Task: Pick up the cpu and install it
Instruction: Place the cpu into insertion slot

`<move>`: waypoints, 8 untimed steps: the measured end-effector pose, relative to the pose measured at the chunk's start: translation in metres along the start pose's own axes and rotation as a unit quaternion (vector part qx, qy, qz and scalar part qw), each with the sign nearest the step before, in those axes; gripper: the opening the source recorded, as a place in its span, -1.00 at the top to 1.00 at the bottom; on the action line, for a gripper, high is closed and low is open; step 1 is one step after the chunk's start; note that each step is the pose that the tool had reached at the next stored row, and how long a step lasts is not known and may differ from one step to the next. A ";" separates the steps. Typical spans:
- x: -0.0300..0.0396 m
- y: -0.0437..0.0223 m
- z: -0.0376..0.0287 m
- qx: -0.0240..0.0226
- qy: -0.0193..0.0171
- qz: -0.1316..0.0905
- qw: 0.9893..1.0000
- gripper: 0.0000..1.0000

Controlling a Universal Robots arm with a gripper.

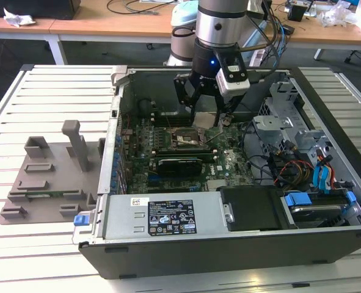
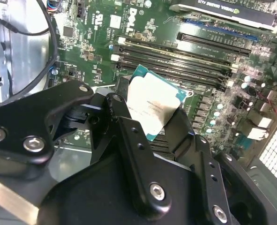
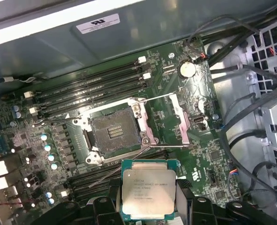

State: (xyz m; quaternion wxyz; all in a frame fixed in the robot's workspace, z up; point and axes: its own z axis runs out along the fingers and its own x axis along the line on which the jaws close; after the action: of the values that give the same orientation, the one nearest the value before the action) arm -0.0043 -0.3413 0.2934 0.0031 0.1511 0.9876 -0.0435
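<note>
While the black jaws stand clamped on two opposite edges of the small, flat, square cpu (image 3: 149,187), with its silvery-white metal top and thin green rim, we judge the task to be in its carrying step: the chip is lifted and not yet seated. In both wrist views the cpu (image 2: 154,105) sits between the jaws, clear of the board.

Beneath and a little ahead of the jaws we see the dark square socket (image 3: 114,133) on the green motherboard (image 3: 211,150), bare, with its metal load frame (image 3: 178,117) swung open to one side.

In the exterior view the jaws hang inside the open grey computer case (image 1: 241,250), well apart from the grey plastic tray (image 1: 46,183) on the white slatted tabletop (image 1: 52,91).

By our reckoning, seating calls for squaring the chip's edges with the socket and a level, gentle descent.
</note>
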 end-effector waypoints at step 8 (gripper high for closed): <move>0.0000 0.0000 0.0000 0.001 0.003 0.041 0.999 -0.11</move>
State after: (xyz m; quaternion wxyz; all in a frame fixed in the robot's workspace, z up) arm -0.0043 -0.3413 0.2934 0.0014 0.1914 0.9805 -0.0436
